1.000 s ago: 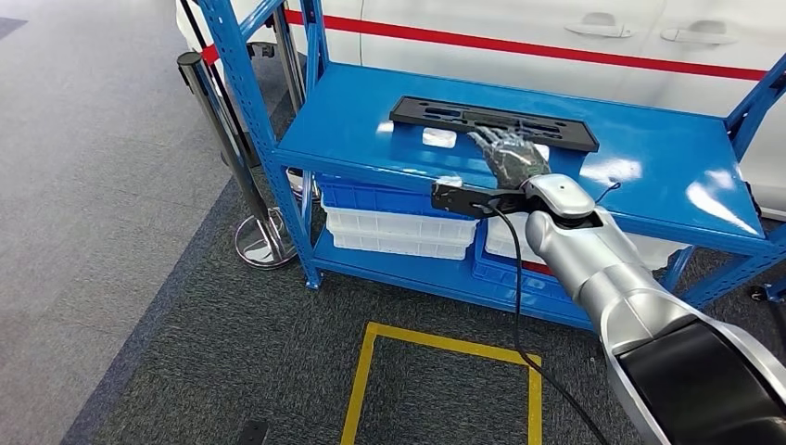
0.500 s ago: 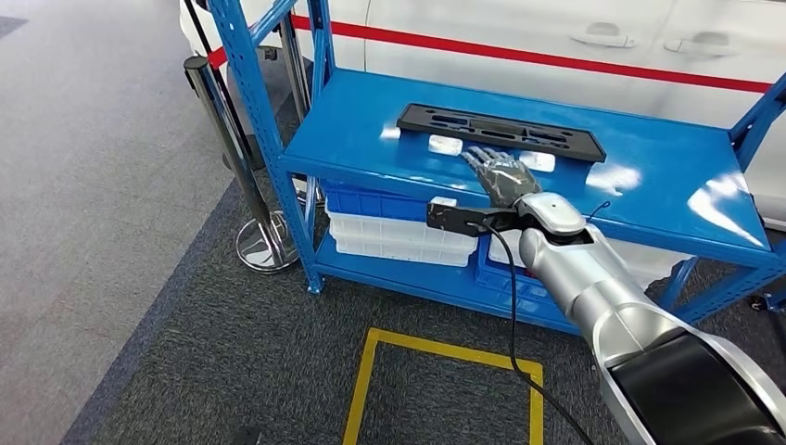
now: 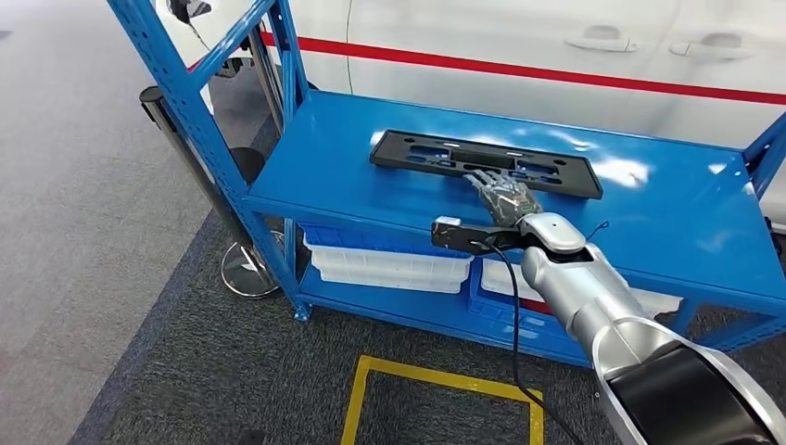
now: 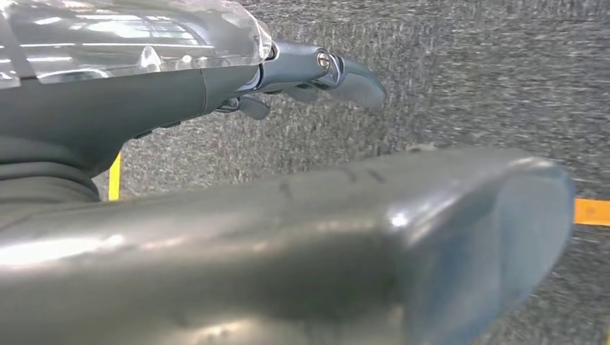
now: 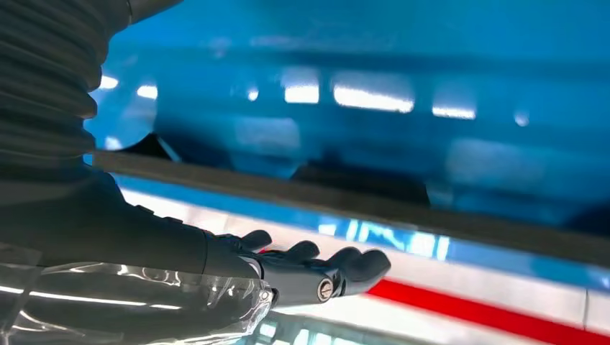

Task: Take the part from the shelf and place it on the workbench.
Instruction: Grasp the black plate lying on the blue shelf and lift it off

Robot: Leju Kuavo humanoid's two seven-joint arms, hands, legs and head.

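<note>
Part (image 3: 485, 161) flat black slotted bar | right hand (image 3: 505, 195) fingers extended; shelf (image 3: 371, 158) glossy blue

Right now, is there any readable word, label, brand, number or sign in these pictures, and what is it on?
None can be read.
Flat black plastic part on the blue metal shelf: cut-outs, no lettering legible.
White vehicle body with a red stripe: no text.
Yellow floor marking: a plain line, no characters.
Right hand over the part's near edge: no markings legible.
</note>
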